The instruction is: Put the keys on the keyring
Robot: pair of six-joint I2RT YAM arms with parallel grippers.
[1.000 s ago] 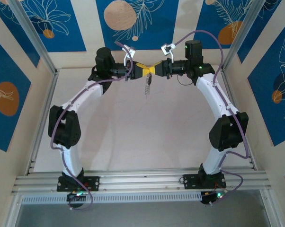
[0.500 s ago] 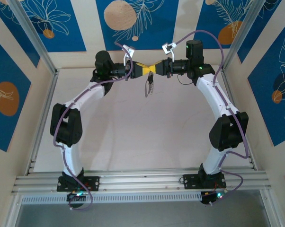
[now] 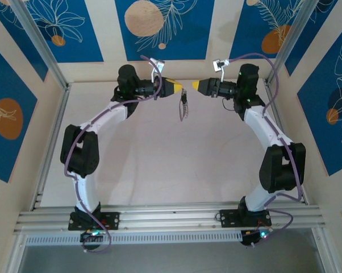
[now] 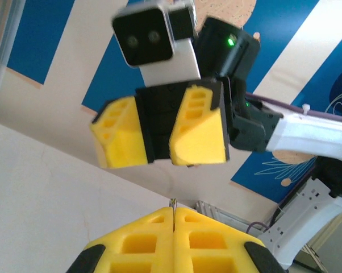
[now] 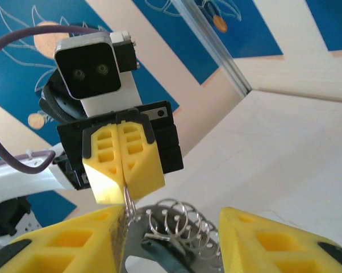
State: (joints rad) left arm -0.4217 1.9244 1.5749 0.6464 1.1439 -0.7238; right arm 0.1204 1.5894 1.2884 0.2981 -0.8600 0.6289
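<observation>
My left gripper [image 3: 180, 87] is shut, pinching a thin wire ring at its tips [image 4: 173, 210]. The keyring [image 3: 184, 106] hangs from it above the table. In the right wrist view it is a grey loop with holes and several silver wire rings [image 5: 179, 224], dangling below the left gripper [image 5: 123, 177]. My right gripper [image 3: 195, 86] faces the left one across a small gap. Its jaws stand open [image 5: 170, 219] on either side of the keyring, and the grey loop hangs clear of the fingers. I cannot pick out the keys among the rings.
The pale table [image 3: 171, 165] lies bare below both arms. Metal frame posts [image 3: 37, 48] and blue patterned walls stand at the back and sides. An aluminium rail [image 3: 171, 217] carries the arm bases at the near edge.
The right gripper has opened and drawn back to the right, away from the left gripper's tips. The keyring stays hanging from the left gripper, swung slightly right.
</observation>
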